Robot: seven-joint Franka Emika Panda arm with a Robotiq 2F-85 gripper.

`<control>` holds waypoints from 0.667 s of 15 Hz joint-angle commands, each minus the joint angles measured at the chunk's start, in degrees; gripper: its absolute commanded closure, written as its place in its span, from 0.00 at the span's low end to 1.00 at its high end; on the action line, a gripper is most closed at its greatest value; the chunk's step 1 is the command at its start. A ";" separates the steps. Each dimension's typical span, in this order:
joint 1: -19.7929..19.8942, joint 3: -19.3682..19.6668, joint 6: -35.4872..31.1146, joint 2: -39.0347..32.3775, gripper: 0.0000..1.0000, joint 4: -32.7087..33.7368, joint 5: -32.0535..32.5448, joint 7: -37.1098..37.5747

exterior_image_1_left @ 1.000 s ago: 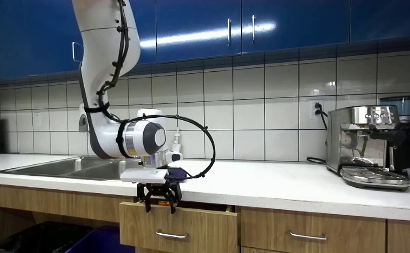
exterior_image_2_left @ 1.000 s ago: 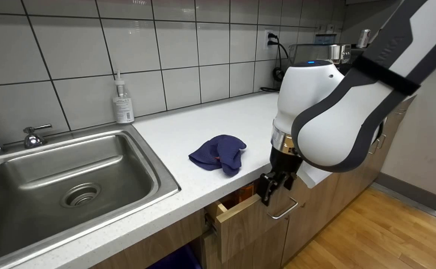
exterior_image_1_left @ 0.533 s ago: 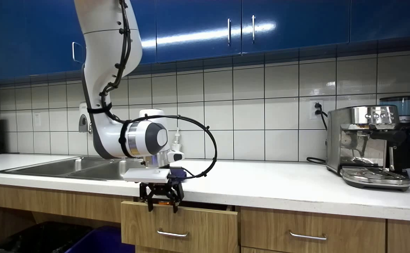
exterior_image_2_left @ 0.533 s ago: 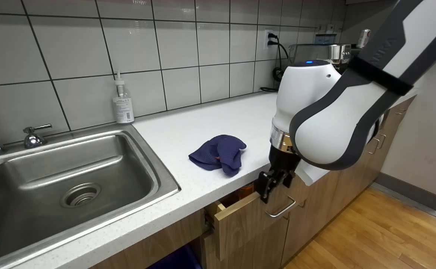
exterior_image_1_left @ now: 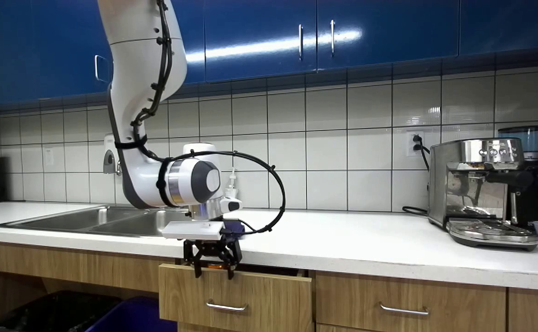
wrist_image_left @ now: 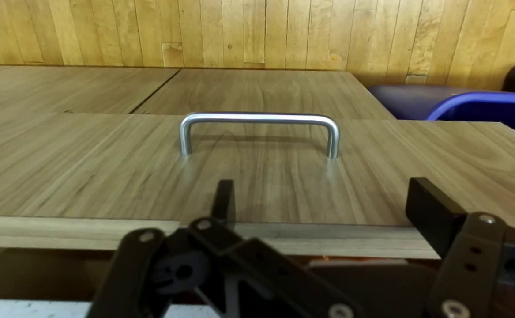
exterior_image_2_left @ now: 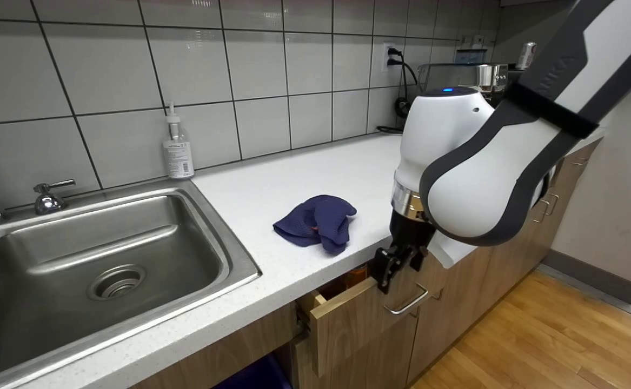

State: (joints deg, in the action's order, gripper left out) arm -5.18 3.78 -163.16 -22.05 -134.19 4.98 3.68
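Standing ajar at six o'clock in an exterior view, the wood-fronted drawer (exterior_image_1_left: 255, 290) lies under the widely parted black gripper (exterior_image_1_left: 214, 275). In an exterior view, the drawer's orange object (exterior_image_2_left: 355, 276) is mostly hidden. The wrist view cuts off a blue plastic bin (wrist_image_left: 482, 96) near two o'clock.

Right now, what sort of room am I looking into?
Most likely a kitchen: a stainless-steel double-basin sink, an espresso machine and glossy blue wall cabinets all point that way.
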 commanded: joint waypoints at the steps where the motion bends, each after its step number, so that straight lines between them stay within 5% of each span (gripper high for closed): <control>1: -0.02 0.77 -0.25 1.65 0.00 -1.10 1.49 0.10; 10: -0.93 0.48 -0.80 4.76 0.00 -5.96 1.32 1.04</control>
State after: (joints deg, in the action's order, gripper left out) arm -5.49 4.15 -163.50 -20.44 -136.81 5.01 3.69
